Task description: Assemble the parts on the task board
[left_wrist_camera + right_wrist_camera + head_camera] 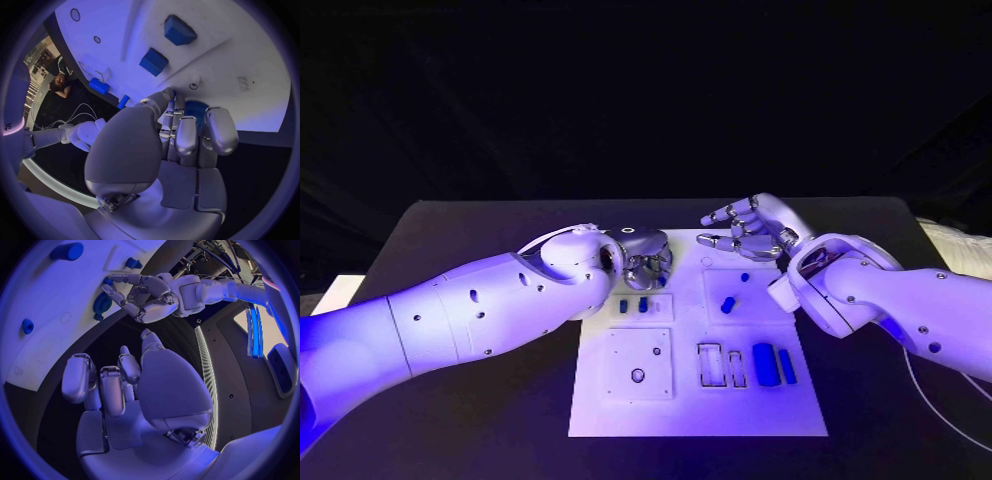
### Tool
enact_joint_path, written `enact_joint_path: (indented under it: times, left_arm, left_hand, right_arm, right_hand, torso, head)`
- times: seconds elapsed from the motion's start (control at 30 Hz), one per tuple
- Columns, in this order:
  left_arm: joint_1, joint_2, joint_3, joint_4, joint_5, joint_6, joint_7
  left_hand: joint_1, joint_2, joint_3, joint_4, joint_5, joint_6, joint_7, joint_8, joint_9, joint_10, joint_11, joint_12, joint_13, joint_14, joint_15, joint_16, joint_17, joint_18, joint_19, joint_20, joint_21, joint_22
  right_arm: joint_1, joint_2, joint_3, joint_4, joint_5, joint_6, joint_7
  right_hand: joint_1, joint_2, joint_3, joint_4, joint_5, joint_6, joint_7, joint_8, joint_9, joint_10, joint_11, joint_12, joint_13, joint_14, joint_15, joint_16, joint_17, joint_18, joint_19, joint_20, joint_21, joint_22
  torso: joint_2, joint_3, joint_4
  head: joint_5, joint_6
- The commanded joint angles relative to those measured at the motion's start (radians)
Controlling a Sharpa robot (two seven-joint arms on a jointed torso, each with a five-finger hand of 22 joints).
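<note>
Left hand (643, 262) blocks task board (697, 415) far-left corner; near edge open.

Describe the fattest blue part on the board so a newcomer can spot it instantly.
Start at the white task board in the middle of the table, then go to its near right area. The big blue cylinder lies there, thicker than the slim blue bar beside it.

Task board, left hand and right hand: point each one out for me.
task board (697, 415): head view, bare white surface by its near edge.
left hand (646, 262): head view, middle of the silver hand.
right hand (754, 232): head view, middle of the palm, fingers spread.
</note>
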Motion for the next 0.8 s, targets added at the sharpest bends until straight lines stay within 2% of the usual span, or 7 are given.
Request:
enact_joint_path:
  times: [0.03,0.13,0.27,0.37,0.53,0.63,0.8]
  left_arm:
    - [0.000,-0.019,0.008,0.025,0.044,-0.043,-0.007]
    - [0.001,-0.052,0.020,0.060,0.071,-0.065,-0.006]
    - [0.001,-0.092,0.027,0.095,0.112,-0.104,0.004]
    - [0.001,-0.120,0.029,0.117,0.135,-0.120,0.005]
    - [0.001,-0.152,0.030,0.136,0.159,-0.124,0.003]
    - [0.001,-0.167,0.030,0.143,0.167,-0.106,-0.004]
    - [0.001,-0.177,0.030,0.145,0.171,-0.066,-0.020]
  left_hand:
    - [-0.008,0.001,0.007,0.001,-0.004,0.005,0.004,0.003,0.000,0.005,0.002,-0.006,-0.001,0.022,-0.006,0.006,-0.002,-0.016,0.004,-0.001,0.005,0.002]
    - [-0.011,-0.001,0.007,0.000,-0.004,0.005,0.005,0.001,0.000,0.005,0.003,-0.008,-0.001,0.022,-0.005,0.006,-0.003,-0.016,0.004,-0.001,0.007,0.003]
    - [-0.013,-0.002,0.008,0.000,-0.004,0.006,0.005,0.001,-0.001,0.006,0.003,-0.009,-0.001,0.022,-0.004,0.006,-0.004,-0.017,0.005,0.000,0.011,0.007]
    - [-0.014,-0.002,0.008,-0.001,-0.004,0.007,0.005,0.001,0.000,0.008,0.003,-0.010,-0.001,0.022,-0.004,0.006,-0.005,-0.018,0.006,0.000,0.014,0.008]
    - [-0.015,-0.003,0.009,-0.002,-0.004,0.008,0.005,0.001,-0.001,0.009,0.003,-0.010,-0.001,0.022,-0.004,0.006,-0.006,-0.018,0.006,0.000,0.014,0.009]
    - [-0.016,-0.004,0.009,-0.002,-0.004,0.008,0.005,0.000,-0.001,0.009,0.003,-0.010,-0.001,0.022,-0.004,0.006,-0.007,-0.018,0.006,0.000,0.014,0.009]
    - [-0.021,-0.007,0.009,-0.003,-0.005,0.009,0.004,-0.001,-0.001,0.010,0.003,-0.013,-0.001,0.021,-0.004,0.006,-0.010,-0.019,0.007,0.000,0.019,0.013]
  right_arm:
    - [-0.001,0.000,0.000,-0.006,-0.005,0.009,0.006]
    - [-0.002,0.002,0.000,-0.012,-0.005,0.007,0.005]
    - [-0.004,0.003,0.000,-0.018,-0.005,0.005,0.004]
    - [-0.005,0.003,0.000,-0.022,-0.004,0.003,0.004]
    - [-0.007,0.002,0.000,-0.026,-0.003,0.002,0.004]
    - [-0.008,0.002,0.000,-0.027,-0.003,0.002,0.004]
    - [-0.009,0.001,0.000,-0.027,-0.003,0.003,0.004]
  right_hand:
    - [-0.003,0.008,-0.006,0.001,0.004,0.004,-0.003,0.004,0.000,0.002,-0.007,0.007,0.001,0.070,-0.008,-0.003,0.110,0.009,-0.004,-0.001,-0.006,0.001]
    - [-0.003,0.008,-0.006,0.001,0.004,0.004,-0.003,0.004,0.000,0.002,-0.007,0.007,0.001,0.070,-0.008,-0.003,0.110,0.009,-0.004,-0.001,-0.006,0.001]
    - [-0.002,0.008,-0.007,0.001,0.004,0.004,-0.003,0.004,0.000,0.002,-0.007,0.006,0.000,0.070,-0.008,-0.003,0.109,0.009,-0.005,-0.001,-0.006,0.000]
    - [-0.002,0.009,-0.007,0.001,0.004,0.005,-0.003,0.004,0.000,0.001,-0.007,0.005,-0.001,0.070,-0.008,-0.005,0.107,0.010,-0.005,-0.001,-0.007,-0.001]
    - [-0.002,0.009,-0.007,0.001,0.004,0.005,-0.003,0.004,0.000,0.001,-0.007,0.005,-0.001,0.070,-0.008,-0.005,0.107,0.010,-0.005,-0.001,-0.007,-0.001]
    - [-0.002,0.009,-0.007,0.001,0.004,0.005,-0.003,0.004,0.000,0.001,-0.007,0.005,-0.001,0.070,-0.008,-0.005,0.107,0.010,-0.005,-0.001,-0.007,-0.001]
    - [-0.002,0.009,-0.007,0.001,0.004,0.005,-0.003,0.004,0.000,0.001,-0.007,0.005,-0.001,0.070,-0.008,-0.005,0.107,0.010,-0.005,-0.001,-0.007,-0.001]
  torso:
    - [-0.002,0.0002,0.0020]
    - [-0.002,0.0008,0.0032]
    - [-0.002,0.0018,0.0046]
    - [-0.002,0.0010,0.0062]
    - [-0.002,-0.0008,0.0049]
    - [-0.001,0.0006,0.0032]
    - [-0.001,0.0010,0.0043]
  head:
    - [-0.004,0.002]
    - [-0.003,0.005]
    - [0.000,0.008]
    - [-0.003,0.009]
    - [-0.003,0.011]
    - [-0.004,0.010]
    - [-0.003,0.008]
